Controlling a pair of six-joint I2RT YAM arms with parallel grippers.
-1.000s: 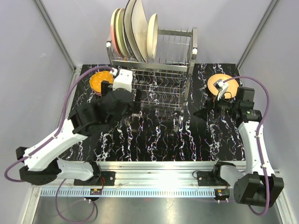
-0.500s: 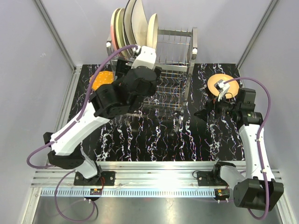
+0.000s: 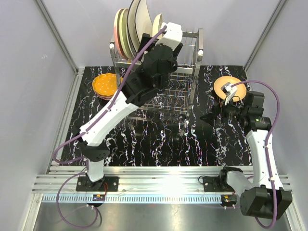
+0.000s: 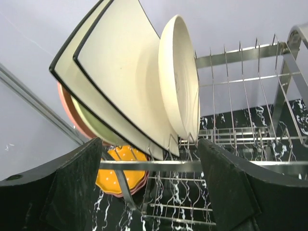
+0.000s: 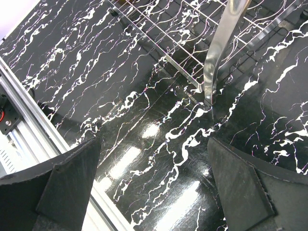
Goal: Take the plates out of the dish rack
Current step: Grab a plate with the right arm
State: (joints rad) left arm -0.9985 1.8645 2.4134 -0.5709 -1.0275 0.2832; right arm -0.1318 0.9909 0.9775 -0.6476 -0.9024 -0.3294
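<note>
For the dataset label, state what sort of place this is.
Likely a robotics lab test cell, not a home kitchen. The left arm and right arm are bolted to a metal rail, plain grey walls box in the table, and the only kitchenware is a dish rack with plates.

Plates upright, left end of chrome rack upper tier; maybe five.

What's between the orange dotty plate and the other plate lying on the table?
The dish rack stands between the orange dotty plate and the paler orange plate. The top view shows it.
</note>
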